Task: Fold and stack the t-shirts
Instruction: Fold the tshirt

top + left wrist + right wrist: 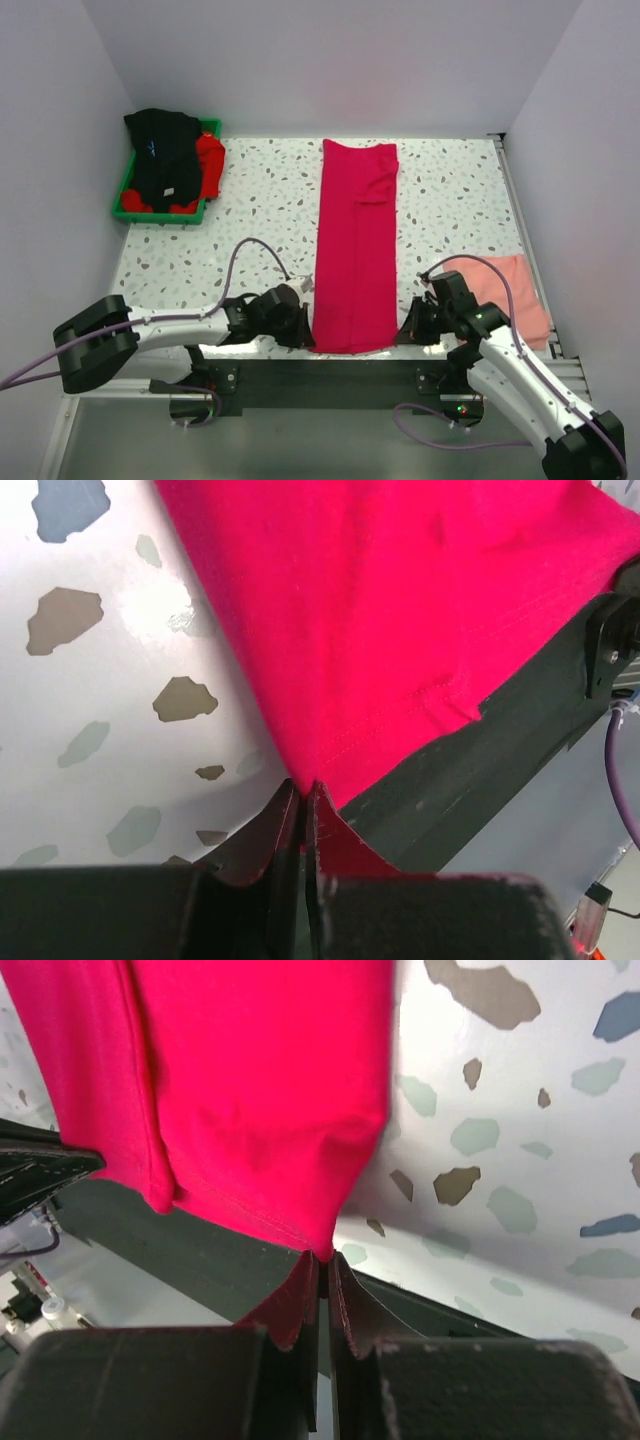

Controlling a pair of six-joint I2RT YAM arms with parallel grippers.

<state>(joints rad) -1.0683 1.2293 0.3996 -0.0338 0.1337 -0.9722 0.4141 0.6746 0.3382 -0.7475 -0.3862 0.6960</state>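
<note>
Your crimson shirt (355, 250) lies as a long strip down the middle of the table (450, 200). The left gripper (305, 792) and right gripper (322, 1260) sit at its two near corners, each clamped on the hem, which ends just short of the table's near edge.

Nothing in the three views is legible: no writing, brand, number or sign. The only candidates are on the black t-shirt (165, 150) lying in the green tray (212, 128) at the far left corner of the tabletop (270, 200). A small pale tag (170, 192) sits toward its near end and a tiny bluish mark (150, 148) toward its far end, both too small to make out.
</note>
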